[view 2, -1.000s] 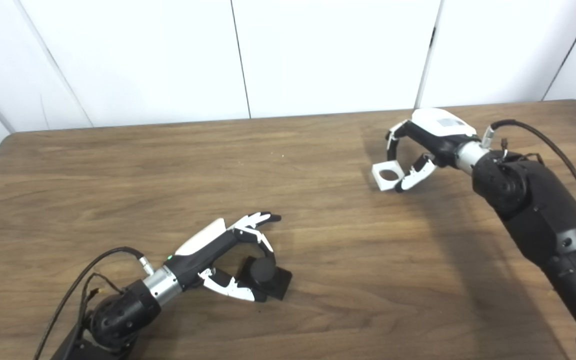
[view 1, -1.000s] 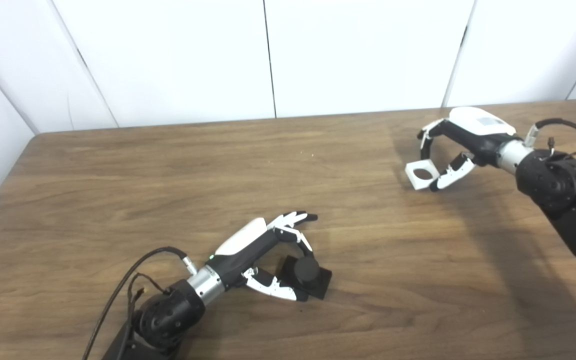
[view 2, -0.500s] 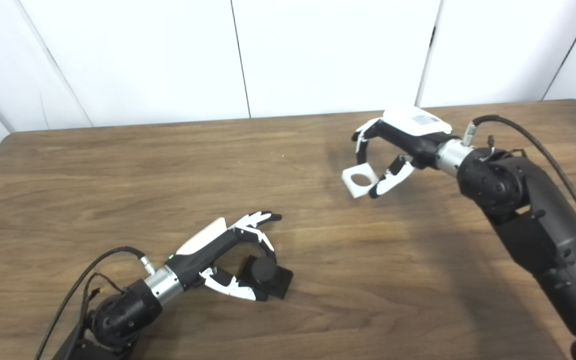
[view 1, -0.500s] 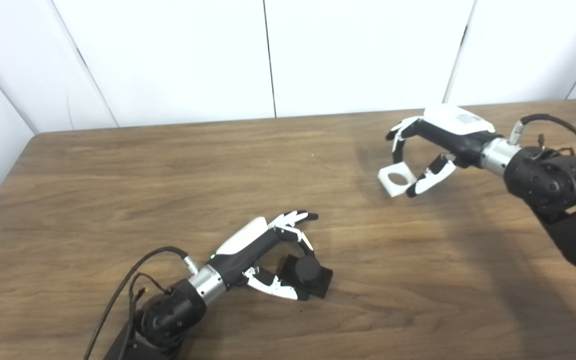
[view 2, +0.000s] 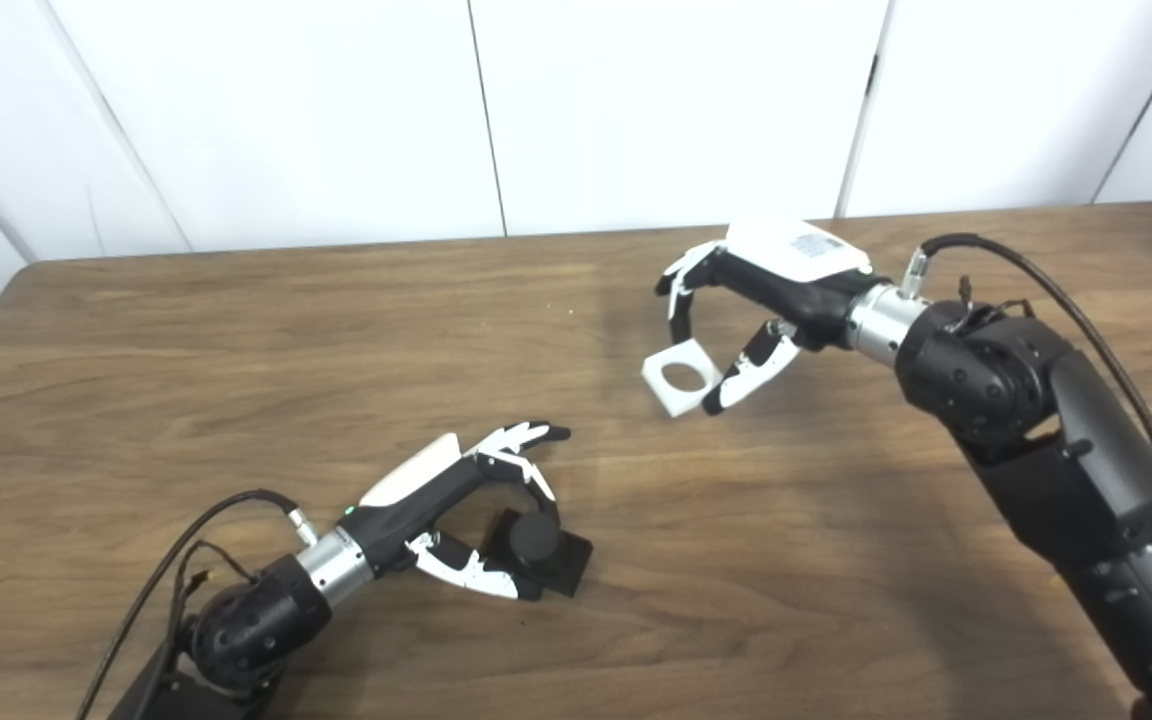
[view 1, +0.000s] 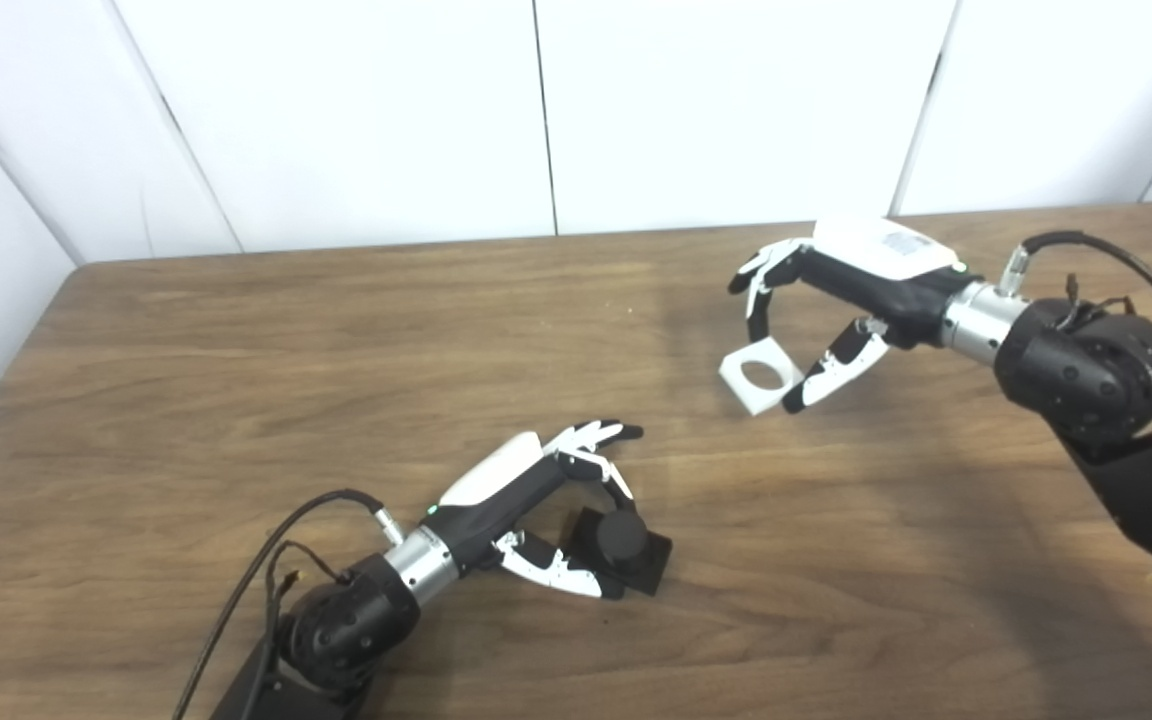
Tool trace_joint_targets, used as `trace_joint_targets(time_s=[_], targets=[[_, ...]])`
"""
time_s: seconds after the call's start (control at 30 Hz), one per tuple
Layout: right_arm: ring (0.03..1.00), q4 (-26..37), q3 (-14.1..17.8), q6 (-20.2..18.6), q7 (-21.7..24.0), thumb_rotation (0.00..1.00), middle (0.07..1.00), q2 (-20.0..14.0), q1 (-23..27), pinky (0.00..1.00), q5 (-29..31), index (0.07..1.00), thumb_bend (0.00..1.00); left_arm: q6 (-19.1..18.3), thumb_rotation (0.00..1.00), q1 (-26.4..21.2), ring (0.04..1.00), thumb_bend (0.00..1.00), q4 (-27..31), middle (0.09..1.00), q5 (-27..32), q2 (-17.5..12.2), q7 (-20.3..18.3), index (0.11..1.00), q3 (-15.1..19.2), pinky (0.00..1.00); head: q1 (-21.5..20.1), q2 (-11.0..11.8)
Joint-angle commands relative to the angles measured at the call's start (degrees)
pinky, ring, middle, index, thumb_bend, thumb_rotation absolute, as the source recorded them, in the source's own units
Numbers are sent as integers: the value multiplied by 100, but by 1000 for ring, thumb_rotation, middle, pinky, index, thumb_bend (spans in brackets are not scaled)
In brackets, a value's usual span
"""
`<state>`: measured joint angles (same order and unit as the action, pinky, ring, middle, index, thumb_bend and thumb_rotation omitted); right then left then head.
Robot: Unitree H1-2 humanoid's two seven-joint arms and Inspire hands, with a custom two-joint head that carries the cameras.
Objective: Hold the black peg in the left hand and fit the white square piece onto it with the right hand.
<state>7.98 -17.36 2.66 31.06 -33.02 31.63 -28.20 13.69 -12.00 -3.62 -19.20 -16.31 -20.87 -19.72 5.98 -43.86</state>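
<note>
The left robot hand (view 1: 546,490) lies low on the desk (view 1: 236,340) near the front edge, fingers and thumb curled around the black peg (view 1: 623,545) but spread apart. Whether they press on the peg or only bracket it cannot be told from either view. The peg is a round black stub on a square black base, resting flat on the desk; the thumb hides part of the base's near edge.

The right robot hand (view 2: 761,300) hangs above the desk toward the back right. It pinches the white square piece (view 2: 680,377) between thumb and fingertips. The piece is tilted, its round hole facing up toward the cameras, clear of the wood. Its far corner is hidden behind a finger.

There are 2 robot hands, 1 black peg and 1 white square piece. Both forearms are cut off by the picture's bottom edge.

Compared with 1 second ago, the right robot hand has carried the white piece leftward and nearer the peg, though the 2 parts remain well apart. The left robot hand and the peg have kept their place.
</note>
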Motion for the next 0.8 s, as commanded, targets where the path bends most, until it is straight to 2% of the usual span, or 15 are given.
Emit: trace_joint_targets(time_s=[0.0,0.33,0.77], targets=[[871,356,72,6,44,137,793,21,207,739,103,480,517,-203,81,-56,1000,520,-82,964,-99,-33,-98,487,-67,1000,3,-21],[859,777,33,-18,266,138,788,317,150,761,215,480,518,-237,82,-64,1000,519,-81,963,-145,-18,-82,487,-80,1000,22,-58],[860,1164,-206,-37,562,141,792,681,4,793,258,480,515,-263,81,-89,1000,520,-56,961,-119,-21,-93,487,-94,1000,47,-106]])
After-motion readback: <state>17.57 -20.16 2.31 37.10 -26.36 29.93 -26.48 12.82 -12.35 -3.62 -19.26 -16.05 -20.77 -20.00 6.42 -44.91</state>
